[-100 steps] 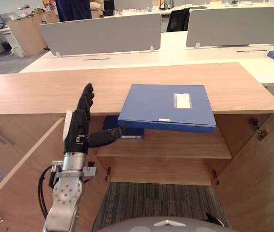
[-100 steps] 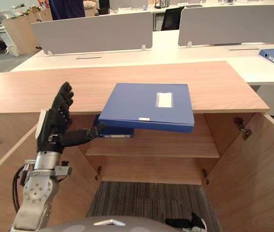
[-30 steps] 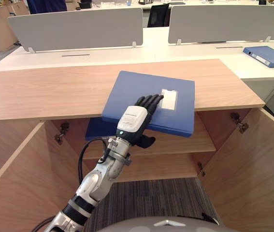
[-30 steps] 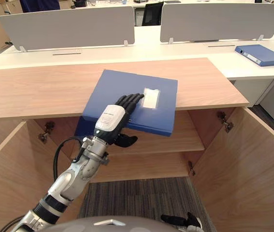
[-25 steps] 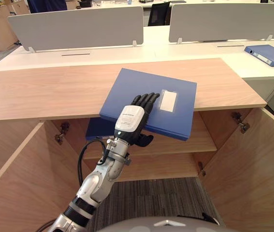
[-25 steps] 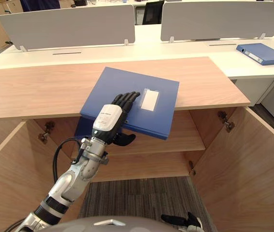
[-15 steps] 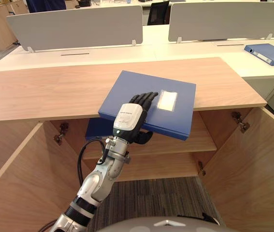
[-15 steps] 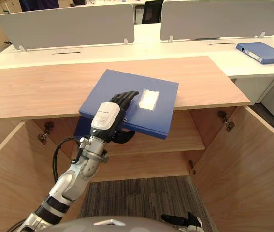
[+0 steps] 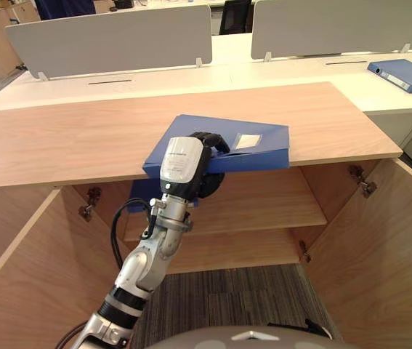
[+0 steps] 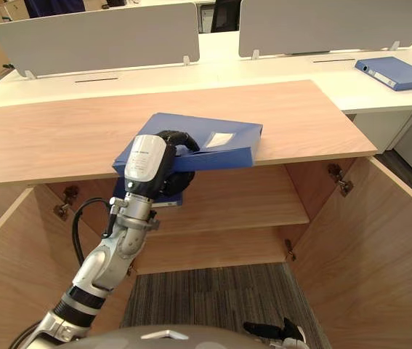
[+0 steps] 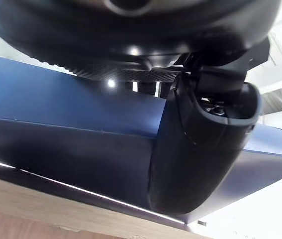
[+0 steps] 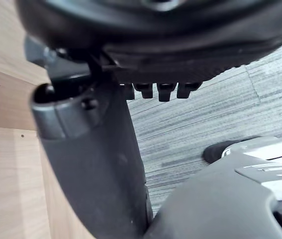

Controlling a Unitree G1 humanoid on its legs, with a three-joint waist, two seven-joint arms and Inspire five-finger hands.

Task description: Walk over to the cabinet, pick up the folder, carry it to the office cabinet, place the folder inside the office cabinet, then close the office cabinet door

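One folder point(image 9: 260, 156) tilted off cabinet top point(image 9: 67, 138) | left robot hand point(image 9: 182, 166) curled round its edge | second folder point(image 9: 139, 195) on shelf point(image 9: 264, 205) inside

A: What sits hidden behind the left hand point(image 9: 184, 164)?
B: Part of the folder point(image 9: 256, 149)'s near edge, and most of a second folder point(image 9: 139, 197) on the shelf point(image 9: 264, 207).
A: The far binder point(image 9: 405, 74)?
B: Cut off at the edge.
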